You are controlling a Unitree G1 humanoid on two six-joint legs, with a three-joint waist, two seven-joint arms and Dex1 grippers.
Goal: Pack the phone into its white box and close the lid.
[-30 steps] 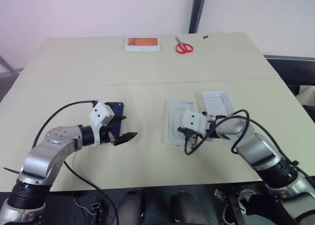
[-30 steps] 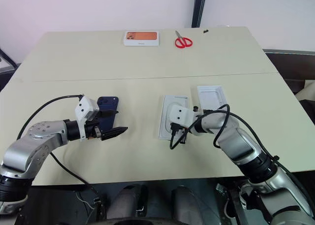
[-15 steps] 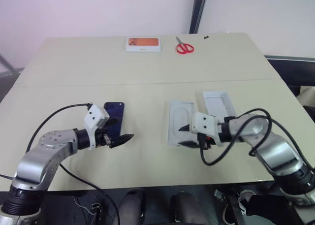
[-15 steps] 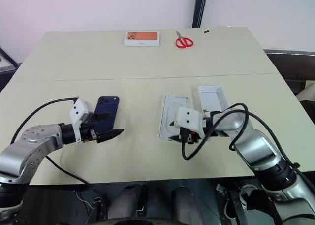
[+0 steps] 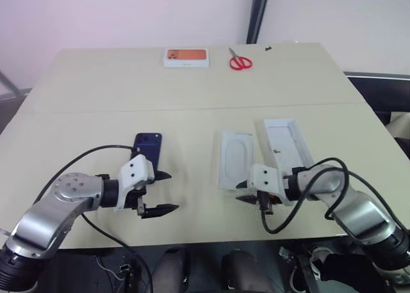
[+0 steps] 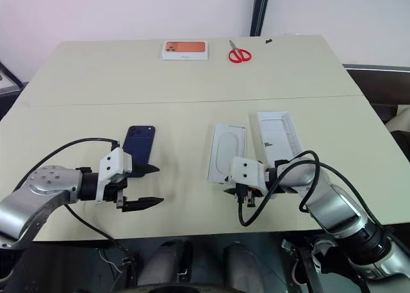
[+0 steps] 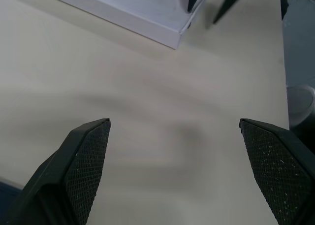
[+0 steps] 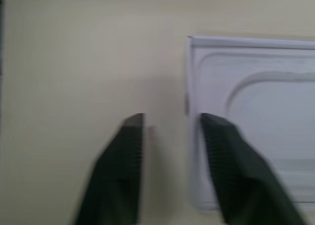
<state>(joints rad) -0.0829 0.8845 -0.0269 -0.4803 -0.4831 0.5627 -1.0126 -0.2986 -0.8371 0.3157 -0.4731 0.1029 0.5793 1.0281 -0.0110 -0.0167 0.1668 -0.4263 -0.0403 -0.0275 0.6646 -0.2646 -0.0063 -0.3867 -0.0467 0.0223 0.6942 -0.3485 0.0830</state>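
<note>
From the head views, the phone [image 6: 139,142] is seen lying flat on the table [image 6: 192,81], at about 12 o'clock from the left gripper [image 6: 148,185] and just beside it — its black fingers are spread wide with nothing between them. At 3 o'clock from the phone, well apart, a thin white insert [image 6: 227,153] lies beside an open white tray [image 6: 277,134]. The right gripper [image 6: 238,192] hovers at the insert's near end, at its 6 o'clock. A white box with an orange picture [image 6: 184,49] and red scissors [image 6: 238,53] sit at the far edge.

In the left wrist view, both pads [image 7: 88,158] stand far apart over bare table.

In the right wrist view, the fingers [image 8: 130,141] are nearly together — a narrow gap straddles the middle of the insert's short edge, nothing gripped.
</note>
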